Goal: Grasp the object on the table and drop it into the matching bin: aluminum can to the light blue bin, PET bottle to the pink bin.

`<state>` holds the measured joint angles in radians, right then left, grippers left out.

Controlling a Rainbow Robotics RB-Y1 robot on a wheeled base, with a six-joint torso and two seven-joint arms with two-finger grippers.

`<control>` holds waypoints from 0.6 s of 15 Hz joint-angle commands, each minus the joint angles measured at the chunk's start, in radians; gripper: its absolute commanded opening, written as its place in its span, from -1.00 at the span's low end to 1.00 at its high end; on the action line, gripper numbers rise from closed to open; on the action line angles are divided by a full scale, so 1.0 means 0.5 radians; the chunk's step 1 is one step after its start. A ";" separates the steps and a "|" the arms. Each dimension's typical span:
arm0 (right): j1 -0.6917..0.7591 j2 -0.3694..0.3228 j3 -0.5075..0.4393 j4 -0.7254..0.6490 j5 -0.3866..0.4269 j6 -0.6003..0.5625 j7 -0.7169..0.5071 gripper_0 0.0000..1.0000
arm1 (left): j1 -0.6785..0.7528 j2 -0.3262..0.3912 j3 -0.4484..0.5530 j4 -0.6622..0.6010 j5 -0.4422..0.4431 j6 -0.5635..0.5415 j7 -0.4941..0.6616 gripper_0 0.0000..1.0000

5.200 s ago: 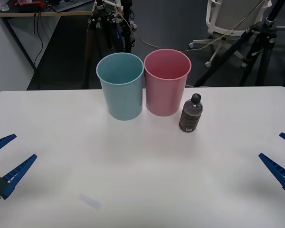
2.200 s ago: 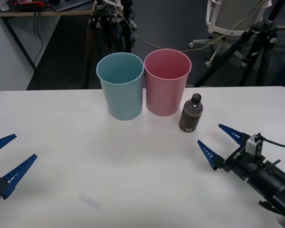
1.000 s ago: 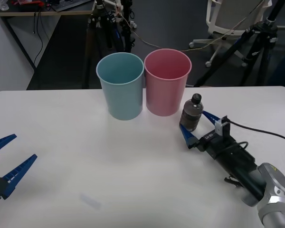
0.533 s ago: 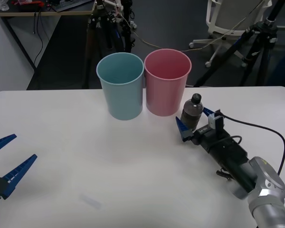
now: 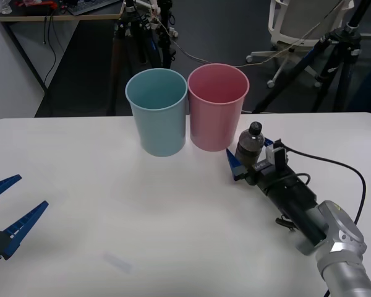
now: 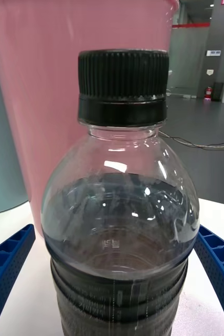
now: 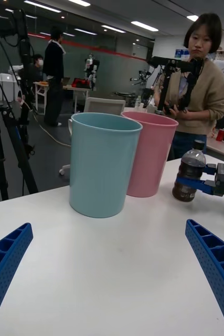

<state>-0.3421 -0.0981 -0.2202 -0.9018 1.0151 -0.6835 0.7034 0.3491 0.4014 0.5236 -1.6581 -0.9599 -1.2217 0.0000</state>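
Blue ribbed fingers of my right hand stand open either side of the small clear dark-filled plastic bottle upright on the white counter just beside the round pink plastic bin, so I'd close squarely on its labelled body while my left hand waits open.

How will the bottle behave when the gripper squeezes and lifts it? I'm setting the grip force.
The PET bottle looks mostly full of dark liquid, so probably heavy for its size. Its clear walls seem thin, so they may dent. The right gripper straddles the ribbed label band, which should limit slipping.
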 commanded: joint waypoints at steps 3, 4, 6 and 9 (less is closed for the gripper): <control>-0.018 0.000 0.023 0.000 -0.033 0.026 0.011 0.89 | 0.000 0.000 0.000 0.000 0.000 0.000 0.000 1.00; -0.018 0.000 0.029 0.000 -0.039 0.026 0.014 0.49 | 0.000 0.000 0.000 0.000 0.000 0.000 0.000 1.00; -0.018 0.000 0.042 0.000 -0.048 0.026 0.014 -0.62 | 0.000 0.000 0.000 0.000 0.000 0.000 0.000 1.00; -0.015 0.000 0.035 0.000 -0.061 0.023 0.029 -0.91 | 0.000 0.000 0.000 0.000 0.000 0.000 0.000 1.00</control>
<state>-0.3502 -0.0981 -0.2003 -0.9018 0.9860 -0.6713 0.7157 0.3491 0.4014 0.5236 -1.6581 -0.9599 -1.2217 0.0000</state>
